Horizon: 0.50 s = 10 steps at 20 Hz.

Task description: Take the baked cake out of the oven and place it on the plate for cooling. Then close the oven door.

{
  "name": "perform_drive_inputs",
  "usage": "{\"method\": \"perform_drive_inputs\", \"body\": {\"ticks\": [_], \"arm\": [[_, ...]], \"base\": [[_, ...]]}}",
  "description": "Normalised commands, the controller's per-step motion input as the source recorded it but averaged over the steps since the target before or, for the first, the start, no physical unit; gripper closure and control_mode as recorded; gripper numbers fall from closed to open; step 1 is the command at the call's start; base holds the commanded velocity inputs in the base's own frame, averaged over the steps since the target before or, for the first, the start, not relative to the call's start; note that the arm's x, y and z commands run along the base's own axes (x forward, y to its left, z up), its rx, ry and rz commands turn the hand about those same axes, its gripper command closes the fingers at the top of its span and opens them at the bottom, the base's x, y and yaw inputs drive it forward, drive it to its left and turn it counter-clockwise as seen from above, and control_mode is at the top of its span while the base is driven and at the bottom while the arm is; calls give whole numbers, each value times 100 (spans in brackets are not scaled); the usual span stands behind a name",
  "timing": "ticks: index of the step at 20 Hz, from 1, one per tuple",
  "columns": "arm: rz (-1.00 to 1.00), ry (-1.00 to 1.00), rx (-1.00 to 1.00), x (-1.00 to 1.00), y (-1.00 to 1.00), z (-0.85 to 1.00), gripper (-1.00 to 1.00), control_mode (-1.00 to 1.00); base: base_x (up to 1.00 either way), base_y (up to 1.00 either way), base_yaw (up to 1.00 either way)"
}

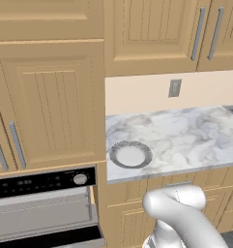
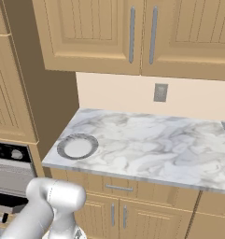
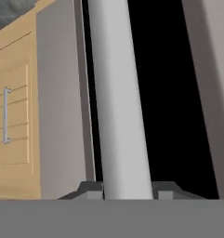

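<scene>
My gripper [image 3: 127, 190] is shut on the oven door's silver bar handle [image 3: 115, 93], which runs up the hand view between the two dark fingertips [image 3: 92, 190]. Behind the bar lies the dark glass of the oven door [image 3: 169, 93]. The oven [image 1: 40, 184] sits at the lower left of the left base view, with its black control panel and a silver knob [image 1: 80, 179] above a grey opening. The plate [image 1: 131, 155] [image 2: 77, 146], grey-rimmed with a white centre, lies bare at the left end of the marble counter. The baked cake is out of view.
The marble counter [image 1: 185, 135] [image 2: 151, 144] stretches right of the oven, with beige drawers and cabinet doors below and wall cabinets above. A wall outlet [image 2: 160, 92] sits on the backsplash. A beige cabinet door with a handle [image 3: 11, 116] stands beside the oven frame.
</scene>
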Motion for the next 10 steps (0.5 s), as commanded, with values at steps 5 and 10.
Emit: {"method": "perform_drive_inputs", "body": {"ticks": [5,10], "arm": [[0,21,-1,-11,19,-25,-100,-100],[0,5,2,0,0,13,-100,-100]], "base": [[0,0,0],[0,0,0]]}}
